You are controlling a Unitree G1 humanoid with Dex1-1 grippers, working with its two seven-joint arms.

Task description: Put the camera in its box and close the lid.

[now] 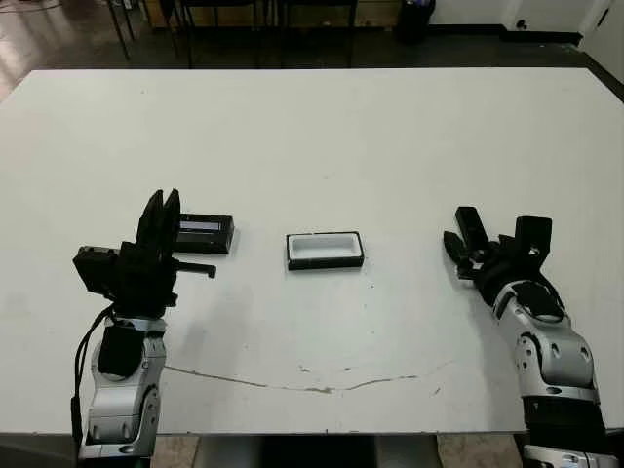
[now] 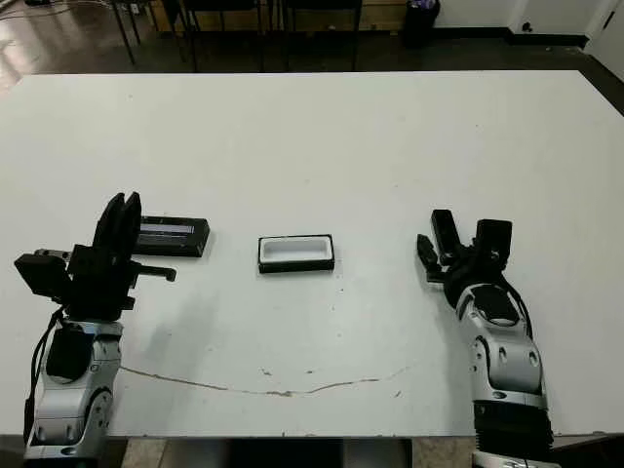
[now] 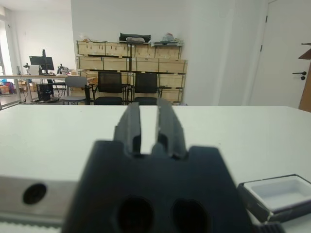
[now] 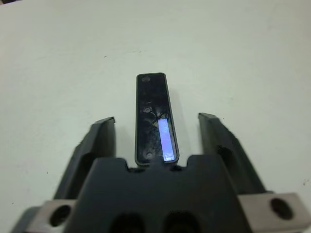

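The box (image 1: 326, 250) sits open in the middle of the white desk (image 1: 322, 136), white lining up, ready to be filled. The lid (image 1: 203, 233) lies apart to its left, just beyond the left gripper (image 1: 164, 216), whose jaws are nearly shut on nothing, probably waiting its turn. Well to the right, the right gripper (image 4: 158, 127) has its jaws spread wide either side of the camera (image 4: 154, 116), which lies flat on the desk between them, not yet pinched.
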